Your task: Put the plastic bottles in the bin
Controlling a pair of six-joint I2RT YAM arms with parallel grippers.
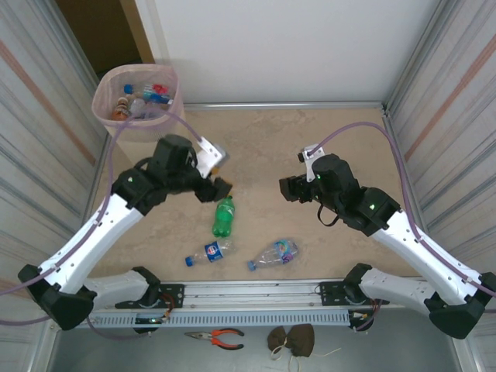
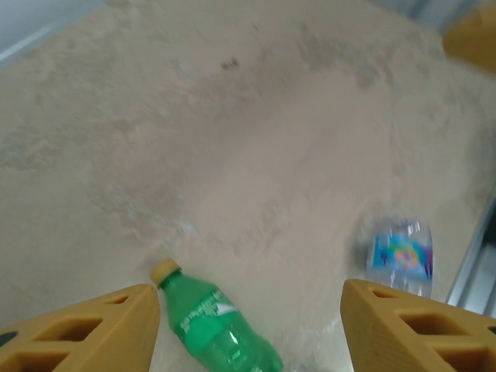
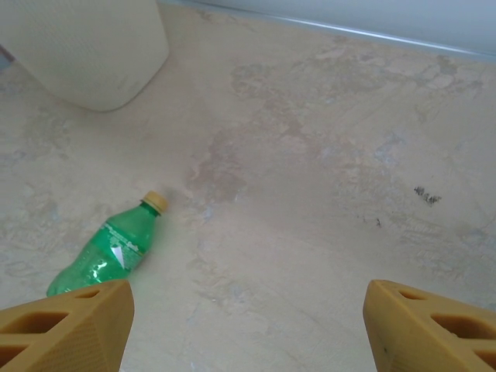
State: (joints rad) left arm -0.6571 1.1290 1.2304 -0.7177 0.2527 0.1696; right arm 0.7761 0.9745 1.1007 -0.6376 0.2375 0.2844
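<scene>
We see three plastic bottles lying on the tabletop [image 1: 310, 147]: a green bottle [image 1: 223, 217] [image 2: 217, 329] [image 3: 108, 252] near the middle, and closer to the arm bases a blue-capped bottle [image 1: 208, 253] and a clear bottle [image 1: 275, 253] [image 2: 399, 256] with a colourful label. More bottles [image 1: 139, 97] sit inside the bin [image 1: 99, 101] [image 3: 85, 46] at the far left corner. The left gripper [image 1: 221, 186] [image 2: 248, 325] hovers near the green bottle's cap end, fingers spread and empty. The right gripper [image 1: 288, 188] [image 3: 248, 325] hangs apart to the right, likewise spread, holding nothing.
</scene>
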